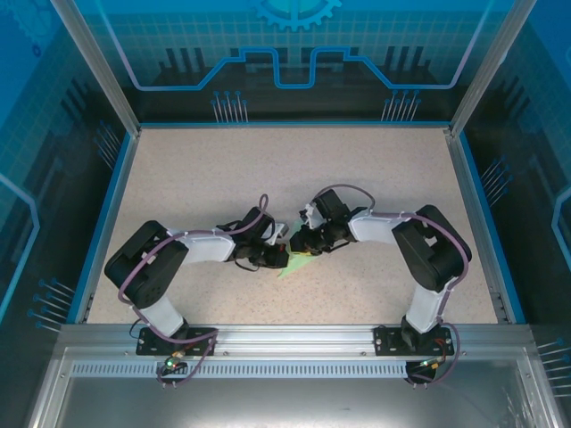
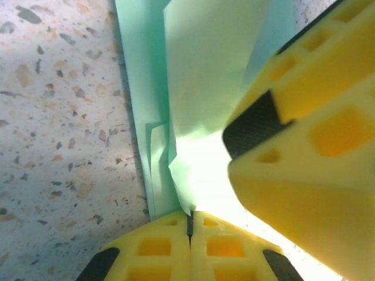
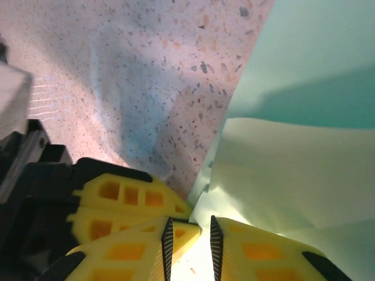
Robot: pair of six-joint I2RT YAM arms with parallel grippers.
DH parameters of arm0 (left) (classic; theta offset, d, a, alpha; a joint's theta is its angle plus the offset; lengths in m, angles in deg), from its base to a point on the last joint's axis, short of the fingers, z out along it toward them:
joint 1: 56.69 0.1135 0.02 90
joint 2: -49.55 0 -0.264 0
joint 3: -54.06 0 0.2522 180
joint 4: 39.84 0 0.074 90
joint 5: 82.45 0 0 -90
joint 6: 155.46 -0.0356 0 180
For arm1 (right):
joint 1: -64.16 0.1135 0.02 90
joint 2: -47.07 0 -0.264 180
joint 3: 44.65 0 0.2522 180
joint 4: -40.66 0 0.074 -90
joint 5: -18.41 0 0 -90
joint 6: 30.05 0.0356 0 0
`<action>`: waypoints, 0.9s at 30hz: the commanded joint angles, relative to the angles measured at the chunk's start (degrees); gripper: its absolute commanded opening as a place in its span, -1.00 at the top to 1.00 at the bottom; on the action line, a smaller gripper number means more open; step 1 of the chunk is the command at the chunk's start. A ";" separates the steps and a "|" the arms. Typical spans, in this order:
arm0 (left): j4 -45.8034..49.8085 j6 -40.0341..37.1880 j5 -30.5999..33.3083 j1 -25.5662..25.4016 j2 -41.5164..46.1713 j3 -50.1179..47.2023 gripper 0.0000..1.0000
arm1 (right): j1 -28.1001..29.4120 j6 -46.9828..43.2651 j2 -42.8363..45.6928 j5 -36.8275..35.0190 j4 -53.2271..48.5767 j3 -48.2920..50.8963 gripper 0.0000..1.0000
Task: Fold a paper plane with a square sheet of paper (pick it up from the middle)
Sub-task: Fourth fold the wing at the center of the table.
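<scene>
- At the left gripper (image 2: 189,221), the two yellow fingers are pressed together with no gap; they pinch the near edge of the sheet of paper (image 2: 205,88), whose pale green layers fan away from that pinch in overlapping, already creased flaps.
- Just to the right of the left gripper, the right gripper (image 3: 190,233) has its jaws parted a little; a brightly lit edge of the sheet runs into the gap, but I cannot tell whether the pads press on it.
- Ahead of the left gripper, the sheet stands partly lifted; its long left edge meets the speckled table (image 2: 58,117), which spreads out to the left gripper's left.
- The step in hand looks like a change of hold partway through a fold; the left gripper's pinch is the only sure hold, so it should serve as the anchor and not shift.
- The right gripper would do best to open clear of the paper before it moves, then slide sideways away from the left gripper; lifting first could drag a flap out of its crease.
- A fresh hold belongs close beside the left gripper and on the same crease; a hold far from it would let such thin paper bow and the layers slip out of line.
- The risks, as I judge them: the paper tearing if the two pull apart, and the fingers knocking together, being so near.
</scene>
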 commanded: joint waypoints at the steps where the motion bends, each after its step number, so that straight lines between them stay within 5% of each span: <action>1: -0.82 0.92 -0.57 1.11 -0.52 -1.80 1.00 | -1.84 -3.56 2.15 -1.46 -5.13 -2.54 0.44; 27: -5.22 2.20 -2.49 2.44 0.82 -4.95 1.00 | -6.14 -18.28 -15.69 -5.63 -21.66 -25.38 0.50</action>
